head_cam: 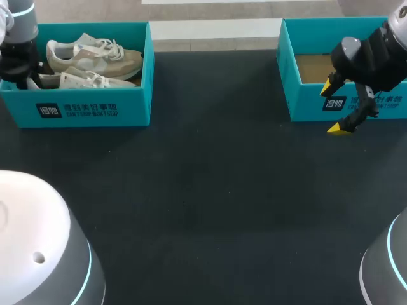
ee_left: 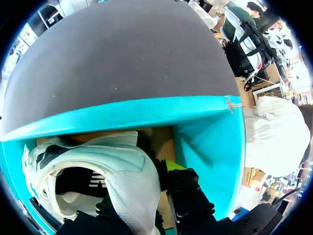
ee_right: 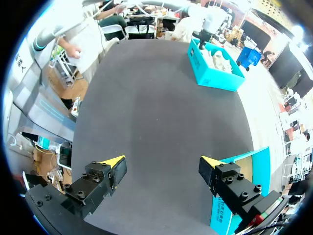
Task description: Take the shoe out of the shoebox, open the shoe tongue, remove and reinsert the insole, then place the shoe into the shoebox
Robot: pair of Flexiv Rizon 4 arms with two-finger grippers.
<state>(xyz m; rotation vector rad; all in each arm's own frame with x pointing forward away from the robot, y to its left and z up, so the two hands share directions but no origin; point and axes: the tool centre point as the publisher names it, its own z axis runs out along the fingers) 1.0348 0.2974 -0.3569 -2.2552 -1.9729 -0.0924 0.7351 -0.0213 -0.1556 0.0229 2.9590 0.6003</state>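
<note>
Teal left shoebox [head_cam: 95,108] at ten o'clock on the dark table [head_cam: 210,190], long sides along the nine-to-three line. Inside, two pale sneakers side by side, each with its long axis on that same nine-to-three line, toes toward three o'clock, heels toward nine. Rear shoe [head_cam: 95,56] along the twelve-o'clock wall, beige and white, laces up. Front shoe [head_cam: 89,81] along the six-o'clock wall, whiter, laces up as well, just beside the rear one.

Left gripper [head_cam: 22,71] down in the nine-o'clock end of that box, at the heels. In the left wrist view, close over the white heel collar of a shoe, with the dark lining of the opening on one side and cardboard floor and teal end wall on the other. Cannot tell from there which of the two shoes. Clamped on the heel, not merely around it.

Right shoebox [head_cam: 305,105] at two o'clock, same teal, brown cardboard floor showing. Right gripper [head_cam: 335,108] just in front of its six-o'clock wall, near three o'clock on the table, hanging over the dark surface. Spread wide, yellow tips [ee_right: 113,160] well apart, nothing between them, nothing held. In the right wrist view, bare table under and ahead of the gripper, a corner of the right shoebox beside one finger, the left shoebox far ahead across the table.
</note>
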